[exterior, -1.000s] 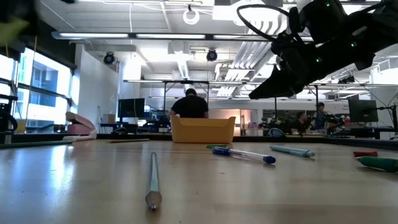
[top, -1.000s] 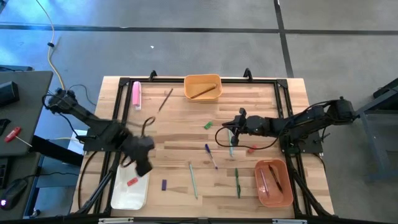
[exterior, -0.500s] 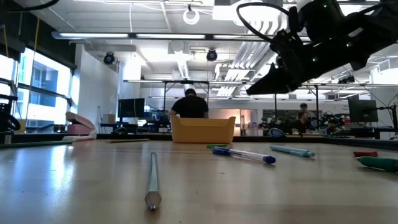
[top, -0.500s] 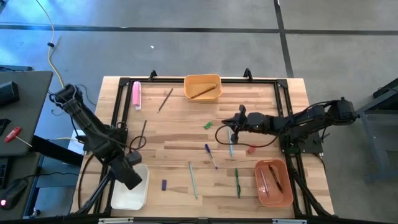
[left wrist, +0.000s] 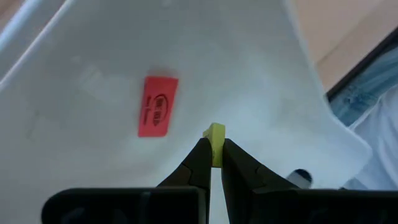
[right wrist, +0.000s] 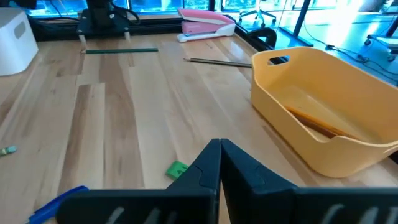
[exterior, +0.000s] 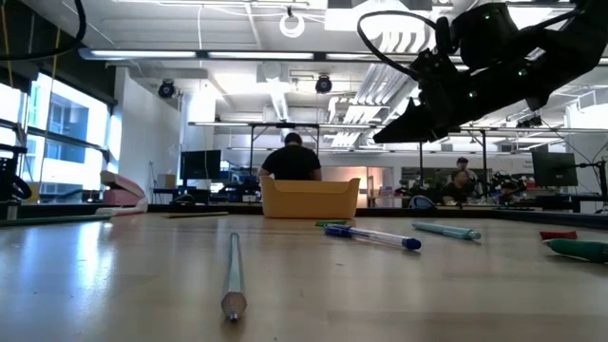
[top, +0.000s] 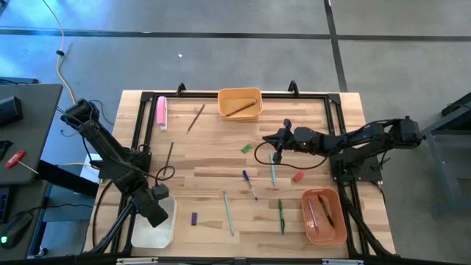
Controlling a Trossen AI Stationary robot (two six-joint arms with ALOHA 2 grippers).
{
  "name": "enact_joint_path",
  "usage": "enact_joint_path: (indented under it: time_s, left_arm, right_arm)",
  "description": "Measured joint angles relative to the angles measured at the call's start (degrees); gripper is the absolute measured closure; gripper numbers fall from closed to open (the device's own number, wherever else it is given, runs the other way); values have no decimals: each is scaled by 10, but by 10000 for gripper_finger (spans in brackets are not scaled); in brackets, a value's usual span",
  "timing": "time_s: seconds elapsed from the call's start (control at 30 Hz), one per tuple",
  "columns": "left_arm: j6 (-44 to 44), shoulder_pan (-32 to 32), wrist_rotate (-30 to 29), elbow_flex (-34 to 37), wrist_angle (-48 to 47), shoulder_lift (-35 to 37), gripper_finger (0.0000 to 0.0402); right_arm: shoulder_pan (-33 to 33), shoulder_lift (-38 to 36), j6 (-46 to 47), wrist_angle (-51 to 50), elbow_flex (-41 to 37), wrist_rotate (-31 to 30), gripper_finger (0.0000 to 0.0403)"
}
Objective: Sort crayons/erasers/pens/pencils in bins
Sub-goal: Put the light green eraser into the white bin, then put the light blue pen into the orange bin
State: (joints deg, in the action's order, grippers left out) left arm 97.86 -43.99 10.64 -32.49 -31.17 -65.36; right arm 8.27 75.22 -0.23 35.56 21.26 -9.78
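My left gripper [left wrist: 212, 148] hangs over the white bin [top: 147, 234] at the table's near left, shut on a small yellow crayon/eraser piece [left wrist: 216, 134]. A red eraser [left wrist: 157, 106] lies flat on the bin's floor. My right gripper [top: 275, 138] is shut and holds nothing. It hovers above mid-table, just right of a green eraser [top: 246, 148]. It also shows in the low view [exterior: 380, 138] and in its wrist view [right wrist: 219, 155]. Pens [top: 250, 184] and a red crayon [top: 298, 177] lie on the boards. My left gripper pinches the yellow piece between its two fingertips [left wrist: 200, 155]; the piece's end [left wrist: 216, 129] sticks out past them. The fingers slant steeply down from above. The piece is over the white bin's floor; whether it touches the floor cannot be told.
A yellow-orange bin [top: 240, 94] with a pencil inside stands at the far edge. A salmon bin [top: 324, 234] with sticks in it stands at the near right. Also on the table are a pink bar [top: 161, 112], loose pencils [top: 196, 118], a purple crayon [top: 194, 218] and green pens [top: 280, 216].
My left gripper has swung from above the boards beside the white bin toward the near-left corner. It has sunk over the bin, rolling its wrist, still shut on the yellow piece. My right gripper has drifted slightly toward the far edge.
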Motion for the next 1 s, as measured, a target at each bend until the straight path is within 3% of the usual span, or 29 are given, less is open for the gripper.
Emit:
enact_joint_path:
  time_s: [0.4,1.0]
  left_arm:
    - [55,-27,6,17,10,-17,349]
    - [65,-27,17,4,10,-23,265]
  right_arm:
    - [23,0,-3,6,0,28,403]
    - [23,0,-2,3,0,28,403]
